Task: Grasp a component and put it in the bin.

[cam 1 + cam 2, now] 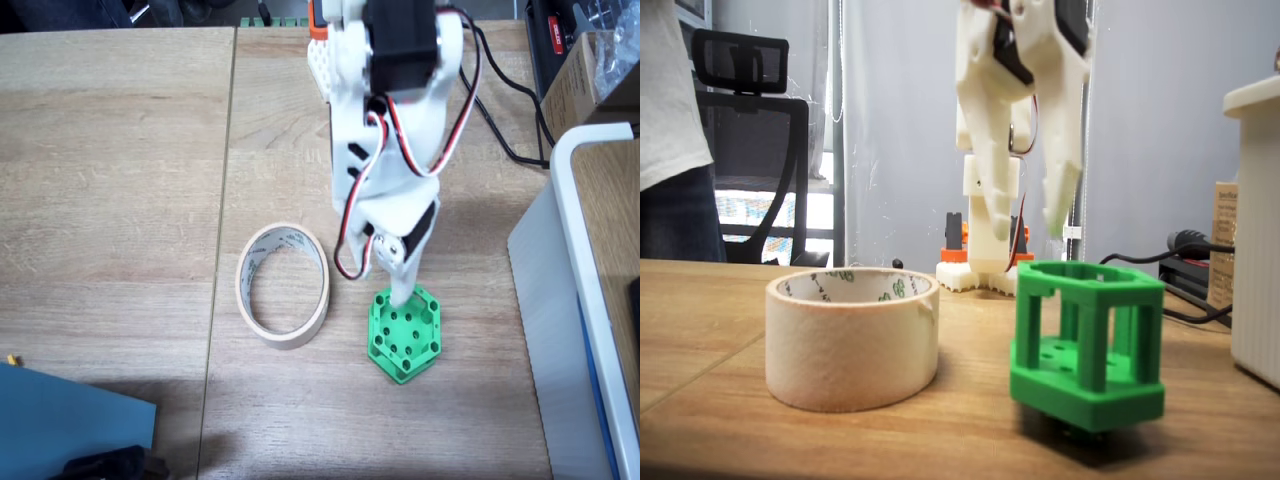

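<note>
Directly under the hand (1032, 205) sits 1 green hexagonal component (1087, 345), standing on the wooden table (110, 180). In a fixed view from table height, the hand's 2 white fingers (992, 170) point down and stand parted, with a clear gap between their tips. The tips hang just above the component's top rim, and nothing is held between them. In a fixed view from above, the hand (400, 285) reaches down over the upper edge of the component (404, 335); whether a fingertip touches the rim cannot be told from either picture.

The component's floor shows several round holes, and its sides are open posts. It appears slightly tilted in the low view, with its base raised a little off the table on 1 side.

To the left of the hand in both fixed views lies 1 beige ring of masking tape resting flat on the table with its hollow facing up. It sits near the component but apart from it, with bare table between the 2.

To the right of the hand in the view from above stands 1 large white container (570, 290) with a blue edge, well apart from the component. Black cables (500, 110) run across the table behind the arm.
</note>
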Motion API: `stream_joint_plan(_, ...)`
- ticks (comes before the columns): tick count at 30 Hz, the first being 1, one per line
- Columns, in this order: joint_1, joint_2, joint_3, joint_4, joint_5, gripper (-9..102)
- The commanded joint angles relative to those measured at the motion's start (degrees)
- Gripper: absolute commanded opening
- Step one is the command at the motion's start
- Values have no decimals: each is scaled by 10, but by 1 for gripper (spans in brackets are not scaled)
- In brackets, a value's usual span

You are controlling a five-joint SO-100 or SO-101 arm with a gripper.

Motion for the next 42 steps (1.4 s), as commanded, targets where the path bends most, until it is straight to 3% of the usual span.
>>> stream_joint_plan(1, 2, 5, -5, -27, 4, 18)
stream_joint_plan(42, -13, -100, -4, -37, 4, 17)
